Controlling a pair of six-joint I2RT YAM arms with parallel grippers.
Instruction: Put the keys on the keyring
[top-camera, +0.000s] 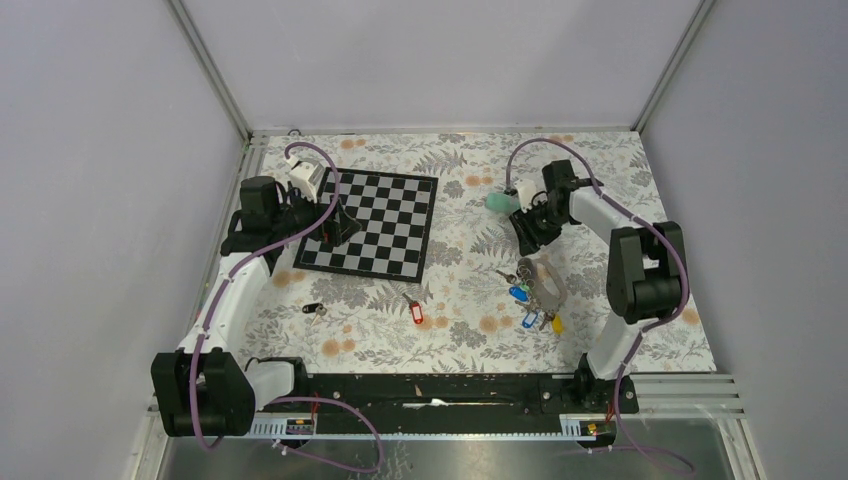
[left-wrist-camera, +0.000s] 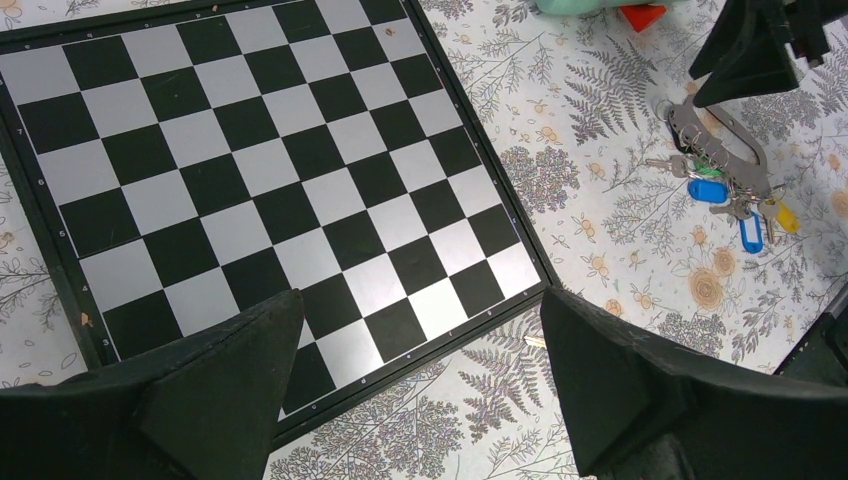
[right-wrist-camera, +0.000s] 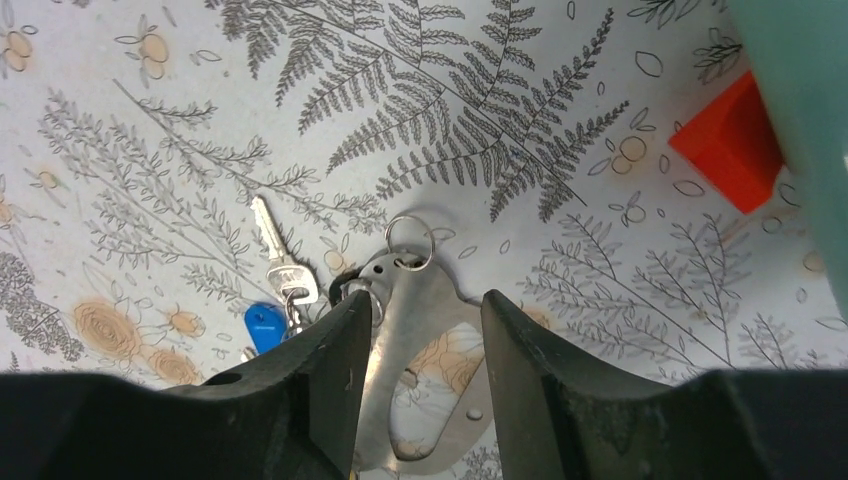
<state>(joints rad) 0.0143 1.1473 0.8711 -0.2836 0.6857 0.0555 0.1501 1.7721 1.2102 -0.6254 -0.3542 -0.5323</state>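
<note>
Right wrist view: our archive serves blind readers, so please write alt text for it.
The half-open right gripper hangs over a grey metal keyring on a fern-patterned tablecloth. A silver key with a blue tag lies at the ring's left; a teal tube with a red cap shows upper right.

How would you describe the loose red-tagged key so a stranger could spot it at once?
In the overhead view, find the chessboard. Just below its lower right corner a single key lies alone. Its tag is red; the other loose key, further left, has a black tag.
</note>
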